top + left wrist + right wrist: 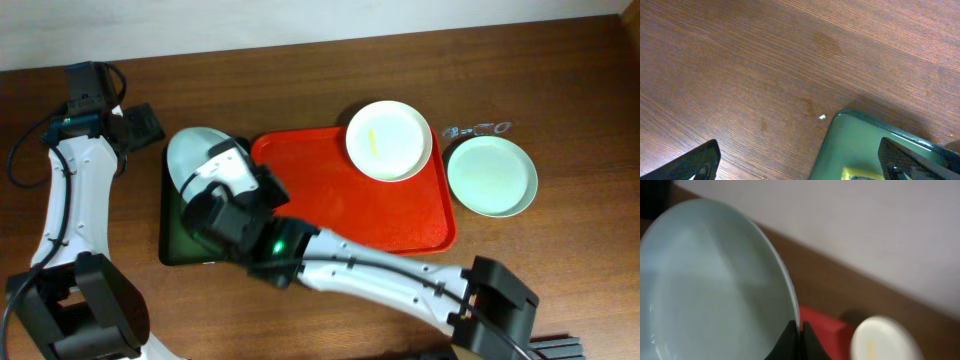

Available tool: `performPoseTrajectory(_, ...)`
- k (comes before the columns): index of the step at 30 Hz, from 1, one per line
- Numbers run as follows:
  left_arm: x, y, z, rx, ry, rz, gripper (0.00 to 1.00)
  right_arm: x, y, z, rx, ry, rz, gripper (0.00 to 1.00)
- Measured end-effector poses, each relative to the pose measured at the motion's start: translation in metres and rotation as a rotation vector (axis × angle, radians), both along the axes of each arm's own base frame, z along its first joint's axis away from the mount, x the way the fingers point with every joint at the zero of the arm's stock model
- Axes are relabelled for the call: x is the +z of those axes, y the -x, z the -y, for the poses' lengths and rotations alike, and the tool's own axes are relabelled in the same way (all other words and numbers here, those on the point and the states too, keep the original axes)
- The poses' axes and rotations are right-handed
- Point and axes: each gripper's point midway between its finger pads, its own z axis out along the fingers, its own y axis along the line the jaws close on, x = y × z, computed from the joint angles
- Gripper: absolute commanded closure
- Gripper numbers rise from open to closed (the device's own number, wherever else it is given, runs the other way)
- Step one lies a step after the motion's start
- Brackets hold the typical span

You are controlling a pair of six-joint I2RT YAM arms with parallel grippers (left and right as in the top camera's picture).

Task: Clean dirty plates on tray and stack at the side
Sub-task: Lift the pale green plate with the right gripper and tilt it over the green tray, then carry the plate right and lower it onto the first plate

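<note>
My right gripper is shut on the rim of a pale mint-blue plate, which it holds tilted above the dark green tray. A white-cream plate with a yellow smear lies on the far right corner of the orange-red tray. A second mint-blue plate rests on the table right of that tray. My left gripper hangs open over bare wood beside the green tray's far left corner, nothing between its fingers.
The dark green tray lies left of the orange-red tray, with a yellow sponge in it. My right arm stretches across the front of the table. A small clear object lies behind the right-hand plate.
</note>
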Motion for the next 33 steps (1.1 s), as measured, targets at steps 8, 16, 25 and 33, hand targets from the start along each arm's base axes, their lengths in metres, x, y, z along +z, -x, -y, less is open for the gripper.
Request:
performPoseTrajectory(8,0.0,0.0,-0.001,0.002,-0.003,0.0,0.01,-0.066,-0.052,0.055,-0.053,-0.495,-0.549,0.96)
performPoseTrajectory(16,0.0,0.0,-0.001,0.004,-0.006,-0.002,0.01,-0.094,-0.072,0.271,-0.488,-0.836,-0.897,0.96)
performPoseTrajectory(25,0.0,0.0,-0.001,0.004,-0.006,-0.001,0.01,-0.108,-0.016,0.443,-0.888,-0.988,-0.951,0.96)
performPoseTrajectory(33,0.0,0.0,-0.001,0.004,-0.006,-0.001,0.01,-0.121,0.041,0.507,-1.198,-0.718,-0.974,0.96)
